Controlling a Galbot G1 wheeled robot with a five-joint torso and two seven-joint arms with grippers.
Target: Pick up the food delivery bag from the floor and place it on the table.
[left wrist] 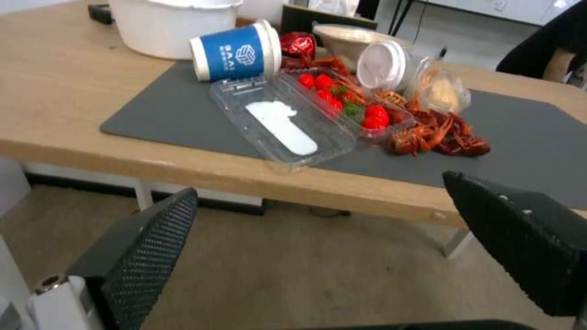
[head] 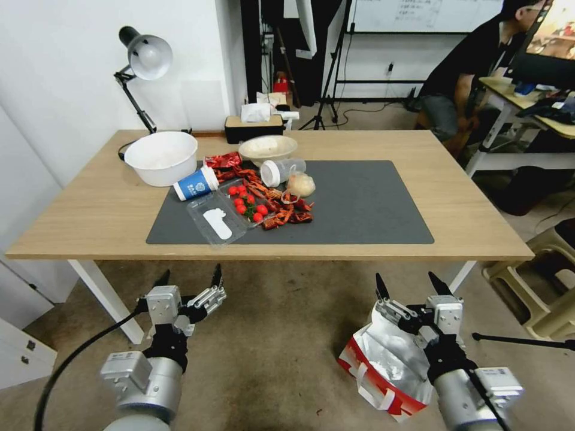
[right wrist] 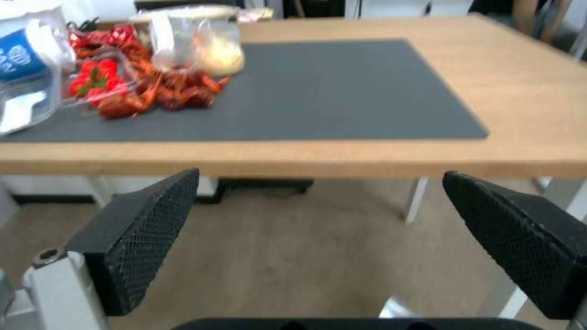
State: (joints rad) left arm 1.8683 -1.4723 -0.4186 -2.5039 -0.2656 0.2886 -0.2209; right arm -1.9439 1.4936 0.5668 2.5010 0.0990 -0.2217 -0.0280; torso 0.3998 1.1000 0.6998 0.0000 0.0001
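While both arms were held out low in front of the robot, the table [head: 108,203] stood just beyond them: a light-wood top on white legs, carrying a dark grey mat [head: 359,203]. The mat's left half was cluttered: a tipped blue paper cup [head: 195,183], a clear clamshell tray [head: 217,219], cherry tomatoes [head: 247,202], red crayfish [head: 286,212] and a lidded plastic tub [head: 281,171] on its side; a white bowl stood just left of the mat. The mat's right half lay bare. A desk lamp [head: 144,57] stood at the table's far left corner, a tissue box [head: 254,126] at its back edge. The floor [head: 281,335] was brownish-grey carpet with dark stains.

The food delivery bag [head: 383,371] sat on the carpet, near the table's right front leg, mouth open. Silver foil lining showed inside; outer panels were red and white, with white strap handles at the near side.

The right gripper [head: 413,288] hovered above the bag's far rim, jaws spread wide, nothing held; whether it touched the foil could not be told. The left gripper [head: 190,277] hung over bare carpet well left of the bag, jaws likewise wide apart and empty.
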